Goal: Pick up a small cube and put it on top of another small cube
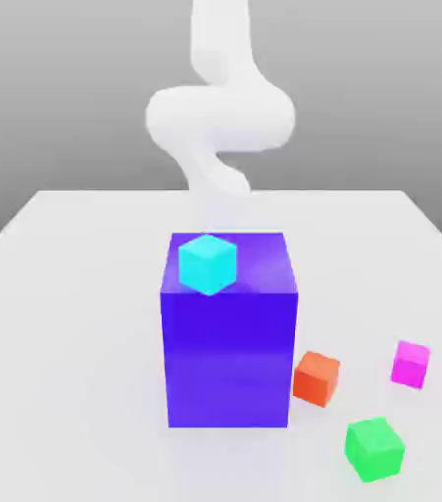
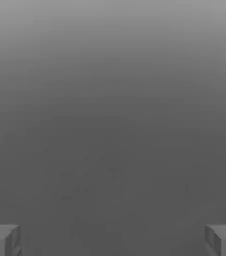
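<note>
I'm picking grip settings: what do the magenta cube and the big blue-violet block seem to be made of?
Magenta cube: probably smooth, hard plastic with a matte finish; its faces are flat, plain and evenly coloured. Blue-violet block: similar, but slightly glossy, as a pale sheen lies on its top. Being rendered, neither shows real texture.

Setting: simulated tabletop test scene, no real room.
Evidence: flat white table (image 1: pixel 77 294) under a blank grey backdrop; smooth white robot arm (image 1: pixel 220 118) without texture; plain-coloured cubes, a big blue-violet block (image 1: pixel 229 363) with a cyan cube (image 1: pixel 208 263) on it, the rest resting near the block, away from the arm.
</note>
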Robot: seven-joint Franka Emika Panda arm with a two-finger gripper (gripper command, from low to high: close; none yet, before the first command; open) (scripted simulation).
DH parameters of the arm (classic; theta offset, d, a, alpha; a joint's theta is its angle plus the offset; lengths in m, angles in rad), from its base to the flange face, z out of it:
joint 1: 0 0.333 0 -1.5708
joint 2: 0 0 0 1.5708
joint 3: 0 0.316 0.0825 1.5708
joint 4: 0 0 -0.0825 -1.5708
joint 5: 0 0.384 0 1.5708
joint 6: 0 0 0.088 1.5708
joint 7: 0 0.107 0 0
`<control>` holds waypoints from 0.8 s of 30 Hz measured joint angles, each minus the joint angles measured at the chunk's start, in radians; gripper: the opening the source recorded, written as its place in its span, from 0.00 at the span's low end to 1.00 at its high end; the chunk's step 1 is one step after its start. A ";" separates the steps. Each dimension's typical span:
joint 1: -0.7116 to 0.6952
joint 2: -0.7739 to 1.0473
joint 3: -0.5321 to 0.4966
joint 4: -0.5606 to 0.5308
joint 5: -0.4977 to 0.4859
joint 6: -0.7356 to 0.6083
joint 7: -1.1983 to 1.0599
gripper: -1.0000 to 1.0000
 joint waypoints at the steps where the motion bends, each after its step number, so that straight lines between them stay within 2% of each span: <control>1: 0.025 0.040 0.009 -0.018 0.006 0.023 -0.018 0.50; 9: 0.197 0.331 0.106 -0.153 0.043 0.192 -0.143 0.50; 15: 0.304 0.548 0.203 -0.253 0.032 0.318 -0.208 0.50; 21: 0.431 0.772 0.272 -0.353 -0.081 0.443 -0.200 0.50; 24: 0.478 0.884 0.227 -0.358 -0.177 0.518 -0.144 0.50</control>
